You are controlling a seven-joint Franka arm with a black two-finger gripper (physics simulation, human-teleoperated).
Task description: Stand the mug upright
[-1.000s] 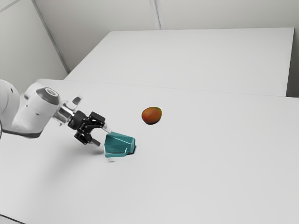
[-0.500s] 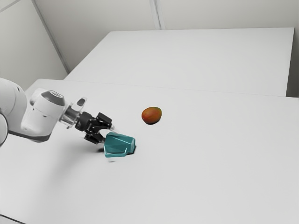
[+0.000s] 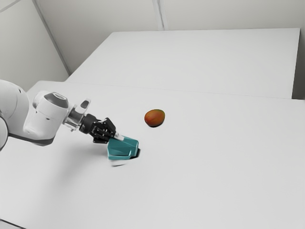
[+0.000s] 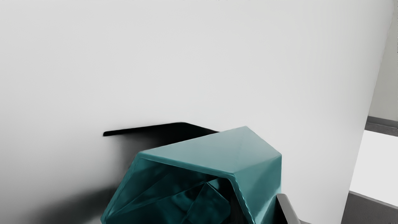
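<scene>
The exterior view is showing the tool (image 3: 117, 137) gripping the mug (image 3: 123, 149) by its wall; it's lying sideways, so righting is remaining.

The mug (image 4: 199, 155) looks smooth and glossy, the table (image 3: 214, 162) beneath it smooth and matt, the fruit (image 3: 155, 117) near it smooth.
</scene>
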